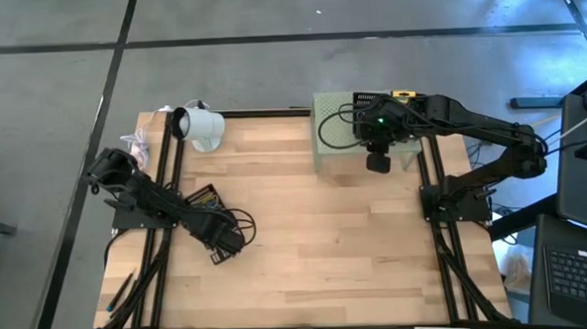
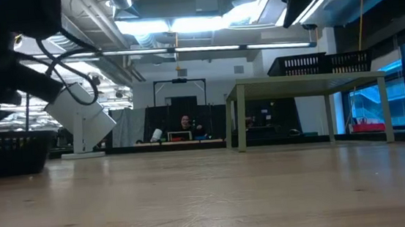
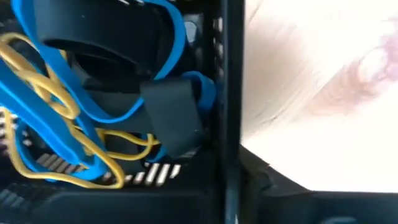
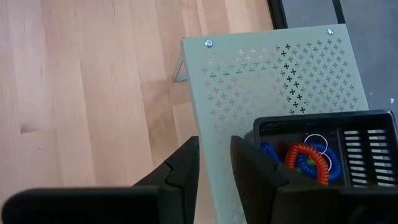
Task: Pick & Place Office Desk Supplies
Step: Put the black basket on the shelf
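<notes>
My left gripper (image 1: 221,235) points down into a black mesh basket (image 3: 221,93) on the table's left side. In the left wrist view, blue rubber bands (image 3: 74,115) and yellow rubber bands (image 3: 43,87) lie tangled in that basket, right up against the dark gripper parts. My right gripper (image 4: 214,168) hangs open and holds nothing. It is above the near edge of the pale green perforated stand (image 4: 249,81), beside a second black basket (image 4: 348,143) holding orange and blue coiled bands (image 4: 308,158) and a metal ring.
A white cup-like object (image 1: 200,124) lies at the table's far left corner. The pale green stand (image 1: 332,148) stands on legs at the far right, with its basket (image 2: 319,63) on top. Bare wooden tabletop (image 1: 326,232) stretches between the arms.
</notes>
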You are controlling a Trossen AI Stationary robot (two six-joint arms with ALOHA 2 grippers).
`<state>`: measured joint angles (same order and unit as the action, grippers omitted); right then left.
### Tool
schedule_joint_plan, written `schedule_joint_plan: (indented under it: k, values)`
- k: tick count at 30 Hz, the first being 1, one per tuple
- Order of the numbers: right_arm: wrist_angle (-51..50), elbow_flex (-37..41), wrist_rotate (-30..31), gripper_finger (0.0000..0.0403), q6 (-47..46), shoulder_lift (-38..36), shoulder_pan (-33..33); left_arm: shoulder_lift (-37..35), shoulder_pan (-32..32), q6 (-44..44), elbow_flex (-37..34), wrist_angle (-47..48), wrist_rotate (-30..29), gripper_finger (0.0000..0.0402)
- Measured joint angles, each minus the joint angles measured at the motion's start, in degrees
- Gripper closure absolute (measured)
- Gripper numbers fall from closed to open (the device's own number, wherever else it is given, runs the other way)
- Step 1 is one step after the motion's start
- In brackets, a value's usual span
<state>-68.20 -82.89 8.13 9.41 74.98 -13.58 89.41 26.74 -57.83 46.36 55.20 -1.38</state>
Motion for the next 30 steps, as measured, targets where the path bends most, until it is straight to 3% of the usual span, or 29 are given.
schedule_joint_plan:
  k: [2, 11, 22, 30]
  values:
    - [0.3, 0.0, 0.01, 0.0307, 0.0, 0.0, 0.0, 0.0, -0.28, 0.33, 0.65, 0.04, -0.35, 0.0392]
    - [0.54, 0.0, 0.0, 0.0307, -1.28, 0.0, 0.0, 0.0, -5.94, 2.85, 4.2, -4.0, -7.57, 0.0399]
    - [0.47, 0.0, -0.04, 0.0307, -1.59, 0.02, 0.0, 0.25, -18.14, 23.2, 8.96, -20.66, -15.1, 0.0399]
    - [0.43, 0.0, -0.23, 0.0307, -1.7, 0.04, 0.0, 10.85, -21.05, 31.4, 16.81, -21.06, -14.82, 0.0399]
